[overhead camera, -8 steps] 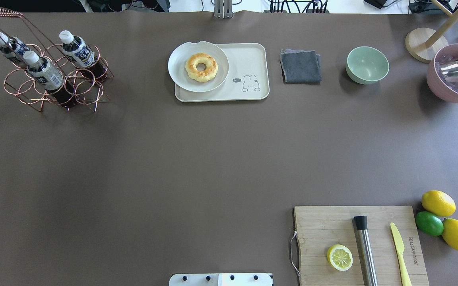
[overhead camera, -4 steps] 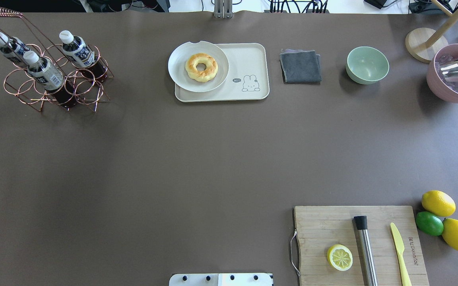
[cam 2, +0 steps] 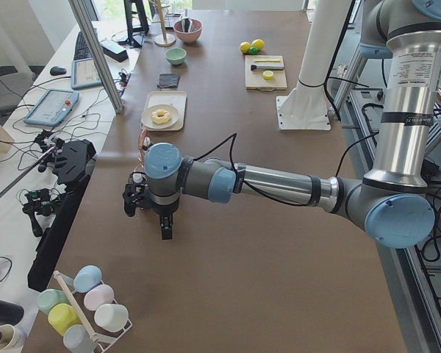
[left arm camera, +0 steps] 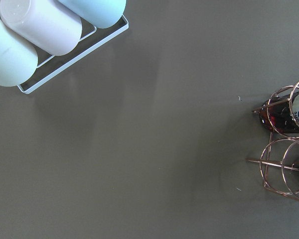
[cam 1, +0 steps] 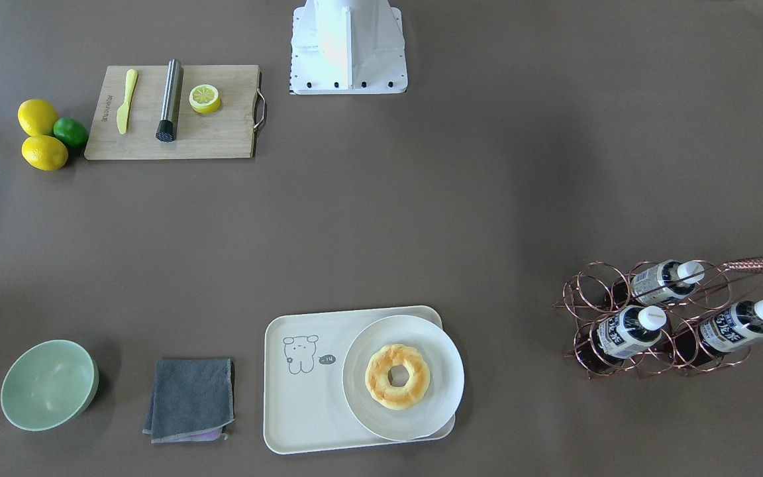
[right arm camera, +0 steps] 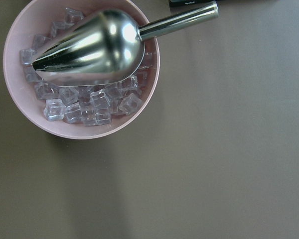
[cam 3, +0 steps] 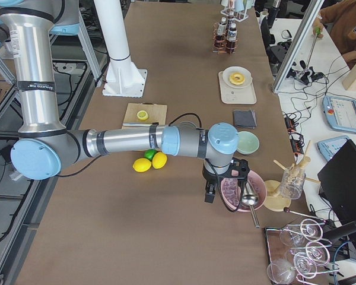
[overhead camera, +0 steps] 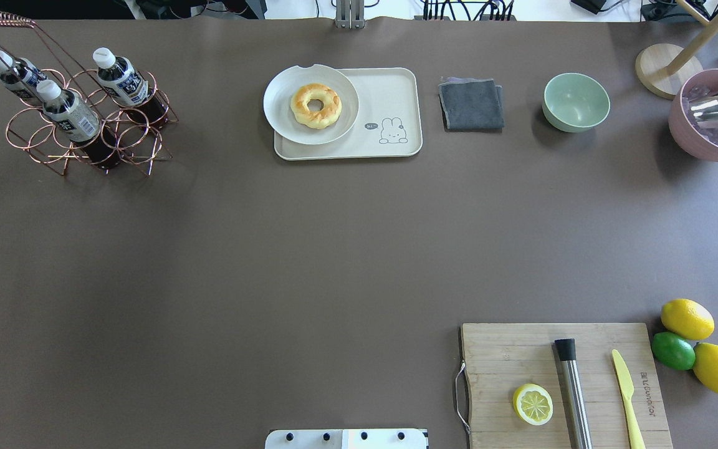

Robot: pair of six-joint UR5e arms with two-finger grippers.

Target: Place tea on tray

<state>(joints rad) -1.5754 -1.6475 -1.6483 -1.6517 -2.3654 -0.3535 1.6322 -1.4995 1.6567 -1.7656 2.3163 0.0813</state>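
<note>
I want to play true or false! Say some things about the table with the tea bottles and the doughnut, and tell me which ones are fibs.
1. Three tea bottles sit in the copper wire rack. True.
2. One tea bottle is already on the tray. False: the tray holds only the white plate with the doughnut; all the bottles are in the rack.
3. The pink bowl holds ice cubes and a metal scoop. True.
4. The green bowl is full of ice. False: it is empty.
5. A lemon half lies on the wooden board. True.
</note>
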